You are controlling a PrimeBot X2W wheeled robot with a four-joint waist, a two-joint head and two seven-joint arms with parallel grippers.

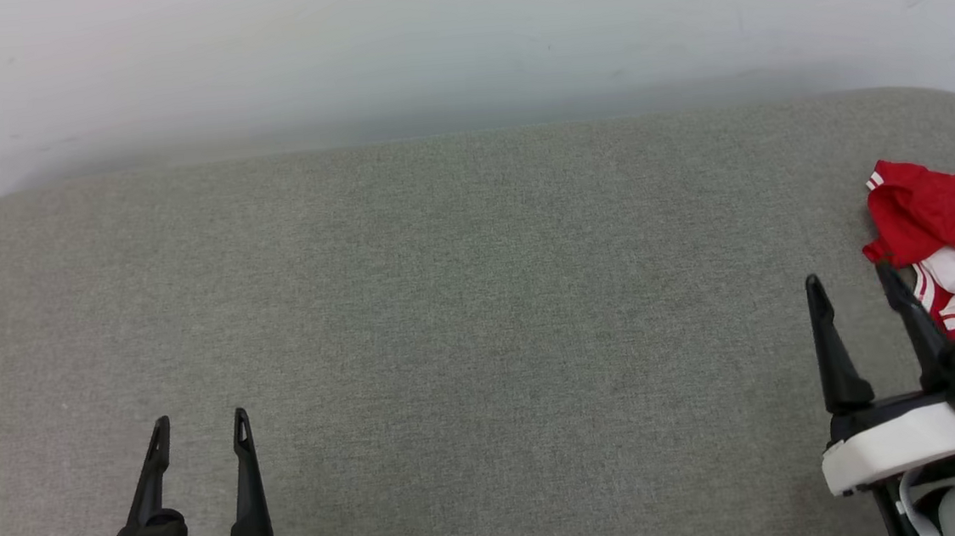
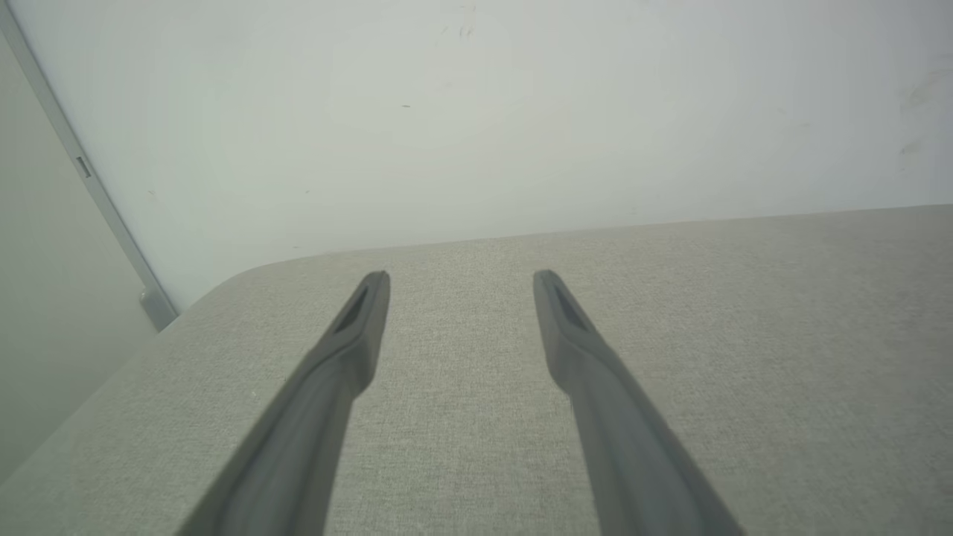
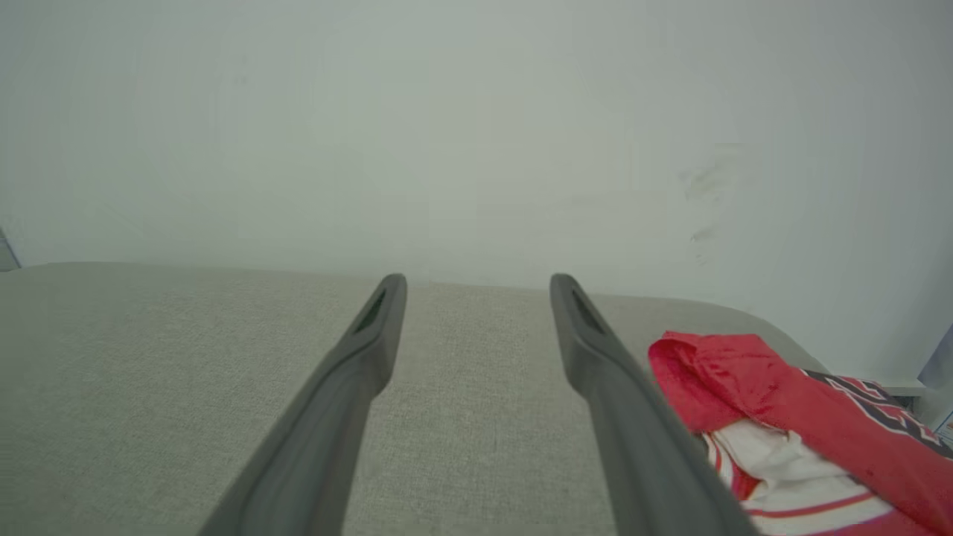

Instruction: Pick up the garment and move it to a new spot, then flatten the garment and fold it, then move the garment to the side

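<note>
My right end effector (image 1: 848, 273) is open, gripping nothing, above the grey surface (image 1: 446, 304). The garment (image 1: 942, 214) lies crumpled on the surface, just beside this end effector on its right. My left end effector (image 1: 201, 417) is open, gripping nothing, well apart from the garment.
</note>
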